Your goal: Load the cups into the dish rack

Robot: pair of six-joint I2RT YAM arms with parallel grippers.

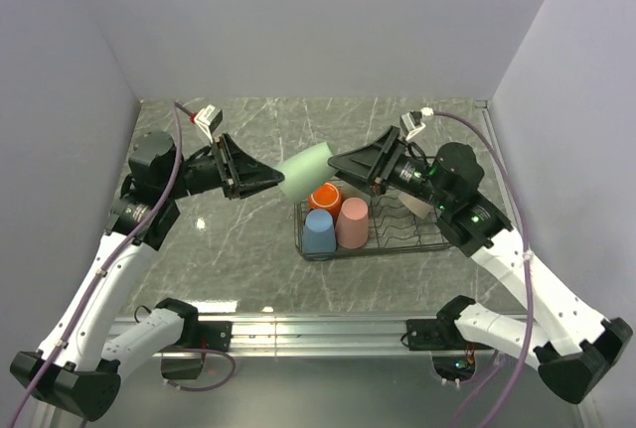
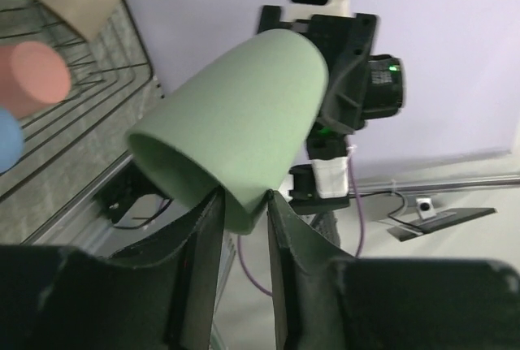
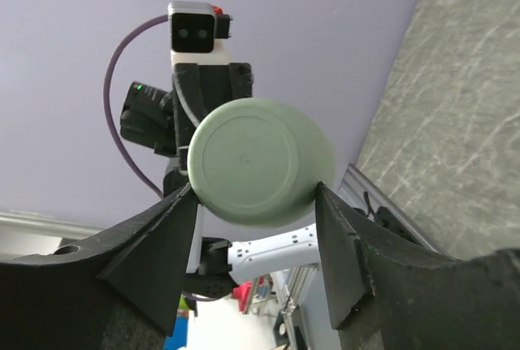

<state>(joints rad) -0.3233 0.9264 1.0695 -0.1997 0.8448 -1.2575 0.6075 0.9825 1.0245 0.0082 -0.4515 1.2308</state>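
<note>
My left claw pinches the green cup at its rim; probably light and slick, so I'd take its base, where my right claw gapes.

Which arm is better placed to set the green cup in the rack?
Right, probably. The right pincer flanks the base of the green cup, and the rack lies on its side. The left pincer pinches the rim, farther from the rack.
</note>
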